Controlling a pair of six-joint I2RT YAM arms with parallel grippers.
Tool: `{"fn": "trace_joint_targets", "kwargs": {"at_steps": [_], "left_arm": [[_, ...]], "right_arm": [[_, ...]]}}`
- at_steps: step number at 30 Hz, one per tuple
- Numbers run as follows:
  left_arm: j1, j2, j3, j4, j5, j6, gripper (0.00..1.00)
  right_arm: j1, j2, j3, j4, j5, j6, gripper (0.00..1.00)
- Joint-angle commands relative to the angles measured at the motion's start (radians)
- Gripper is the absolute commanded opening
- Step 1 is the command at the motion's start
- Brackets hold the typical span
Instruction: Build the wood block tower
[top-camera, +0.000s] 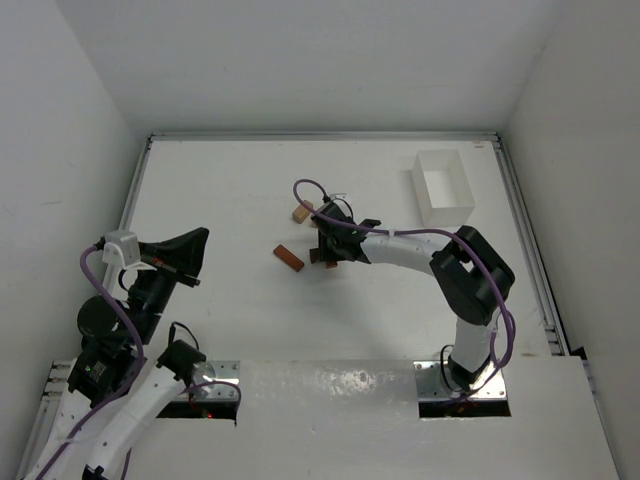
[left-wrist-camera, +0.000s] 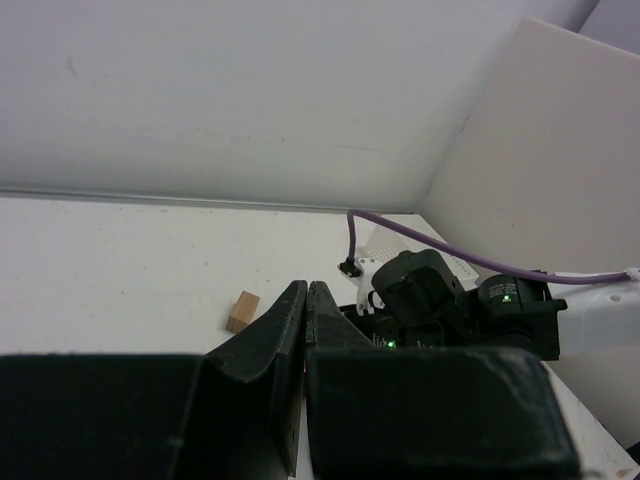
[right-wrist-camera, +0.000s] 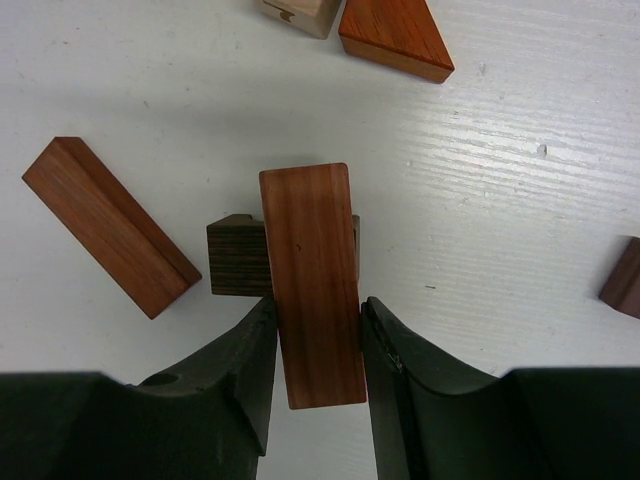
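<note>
Holding the reddish bar (right-wrist-camera: 312, 250) clamped in our right tool (right-wrist-camera: 317, 320) at frame centre, we judge it should sit square across the dark block (right-wrist-camera: 236, 260) under it before we release gently; our left tool (left-wrist-camera: 306, 300) rests with fingers together, idle.

right gripper (right-wrist-camera: 318, 312) pinches reddish-brown bar (right-wrist-camera: 310, 250) between both fingers | bar lies atop dark brown block (right-wrist-camera: 236, 260), crossing it | second reddish bar (right-wrist-camera: 105, 225) slanted at left, apart | pale block (right-wrist-camera: 300, 12) and orange-brown block (right-wrist-camera: 395, 35) side by side at top edge | dark reddish piece (right-wrist-camera: 625, 280) cut off at right edge
</note>
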Motion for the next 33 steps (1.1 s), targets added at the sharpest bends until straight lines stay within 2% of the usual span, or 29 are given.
{"fn": "trace_joint_targets", "kwargs": {"at_steps": [1,17,22,28,32,33], "left_arm": [[-0.011,-0.007,0.003,0.015,-0.005,-0.005,0.01],[-0.010,-0.004,0.003,0.015,-0.011,-0.006,0.02],[-0.011,0.000,0.006,0.009,-0.022,-0.003,0.01],[-0.008,0.022,0.014,-0.023,-0.098,-0.002,0.00],[-0.002,0.023,0.003,-0.029,-0.158,-0.018,0.00],[-0.002,0.028,-0.003,-0.029,-0.161,-0.022,0.00]], "right_arm": [[0.007,-0.018,0.029,0.035,-0.005,0.011,0.38],[0.007,-0.047,0.009,0.041,-0.002,0.018,0.42],[0.007,-0.073,0.012,0.051,0.001,0.009,0.51],[0.007,-0.152,-0.024,0.068,0.084,-0.053,0.69],[0.007,-0.226,-0.044,0.059,0.130,-0.135,0.68],[0.007,-0.238,-0.044,0.059,0.125,-0.184,0.54]]}}
